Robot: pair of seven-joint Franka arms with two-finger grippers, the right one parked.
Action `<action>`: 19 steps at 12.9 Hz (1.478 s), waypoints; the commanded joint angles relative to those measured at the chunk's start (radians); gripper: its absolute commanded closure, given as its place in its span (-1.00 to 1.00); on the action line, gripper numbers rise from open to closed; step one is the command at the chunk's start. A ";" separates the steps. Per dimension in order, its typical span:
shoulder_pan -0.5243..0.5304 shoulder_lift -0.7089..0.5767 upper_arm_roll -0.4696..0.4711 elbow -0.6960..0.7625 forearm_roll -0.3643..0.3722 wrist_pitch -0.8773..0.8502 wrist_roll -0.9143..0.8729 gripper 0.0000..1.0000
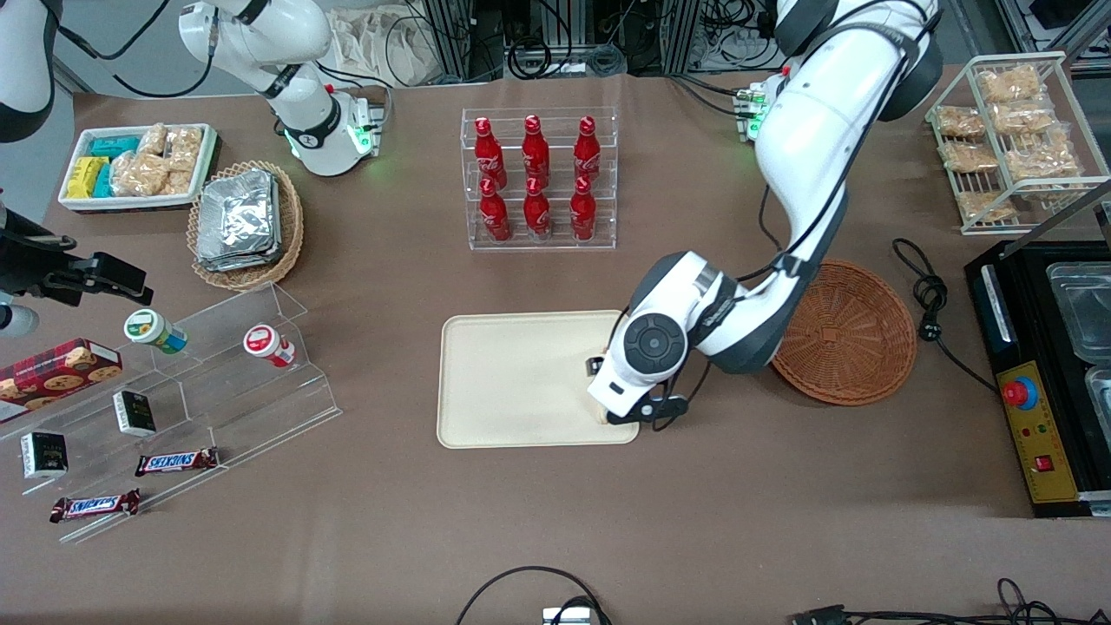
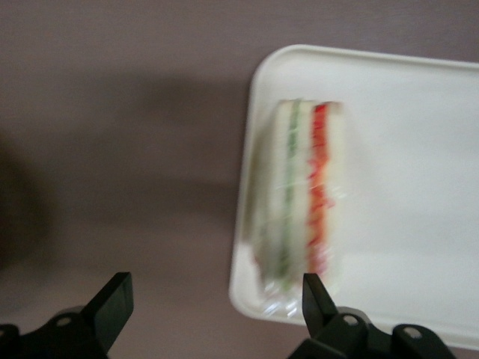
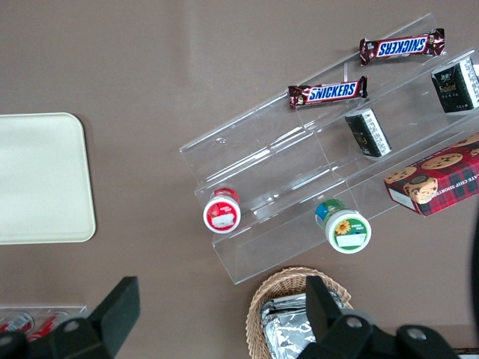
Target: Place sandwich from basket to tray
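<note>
The sandwich (image 2: 303,198) lies on the tray (image 2: 419,149), close to the tray's rim and corner, with its green and red filling layers facing the left wrist camera. My left gripper (image 2: 217,288) hangs open above that corner, its black fingers (image 2: 112,299) spread wide and holding nothing. In the front view the gripper (image 1: 621,415) sits over the cream tray (image 1: 503,382) at the corner nearest the front camera, on the basket's side, and the arm hides the sandwich. The reddish-brown wicker basket (image 1: 855,338) stands beside the tray toward the working arm's end, with nothing in it.
A clear rack of red bottles (image 1: 538,178) stands farther from the front camera than the tray. A black cable (image 1: 924,295) and a black control box (image 1: 1041,373) lie past the basket. A clear stepped stand (image 1: 200,382) with snacks sits toward the parked arm's end.
</note>
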 commanded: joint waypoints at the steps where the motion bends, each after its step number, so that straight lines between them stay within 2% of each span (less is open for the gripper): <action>1: 0.107 -0.193 -0.026 -0.172 0.006 -0.005 0.012 -1.00; 4: 0.227 -0.429 -0.069 -0.455 -0.055 0.096 0.135 -1.00; 7: 0.278 -0.628 -0.068 -0.683 -0.079 0.180 0.233 -1.00; 10: 0.370 -0.677 -0.064 -0.679 -0.125 0.143 0.371 -1.00; 17: 0.576 -0.723 -0.049 -0.620 -0.127 0.017 0.659 -1.00; 18: 0.559 -0.729 0.021 -0.620 -0.127 -0.002 0.734 -1.00; 19: 0.489 -0.746 0.113 -0.620 -0.127 -0.026 0.802 -1.00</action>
